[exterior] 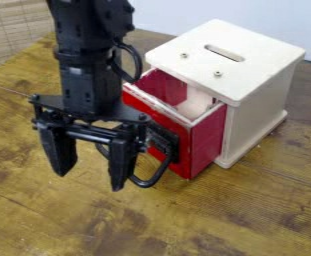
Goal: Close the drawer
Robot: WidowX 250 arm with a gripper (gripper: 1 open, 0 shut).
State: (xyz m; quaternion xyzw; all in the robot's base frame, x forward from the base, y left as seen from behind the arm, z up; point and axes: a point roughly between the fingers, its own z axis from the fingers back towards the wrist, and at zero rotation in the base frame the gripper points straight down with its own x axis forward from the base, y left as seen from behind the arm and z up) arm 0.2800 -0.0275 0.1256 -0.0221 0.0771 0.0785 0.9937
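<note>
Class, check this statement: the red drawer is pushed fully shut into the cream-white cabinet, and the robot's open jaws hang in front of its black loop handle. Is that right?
Not quite. The camera view shows the red drawer pulled partly out of the cream-white cabinet, its red interior exposed. The rest holds: the gripper hangs with its jaws open in front of the black loop handle.

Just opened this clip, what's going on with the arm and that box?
A single robot arm hangs its gripper over the wooden table, fingers pointing down and spread open, holding nothing. It sits right in front of the red drawer, which is pulled partway out of the cream-white cabinet. One finger is near the black wire loop handle, but contact is unclear. The drawer is not yet closed.
</note>
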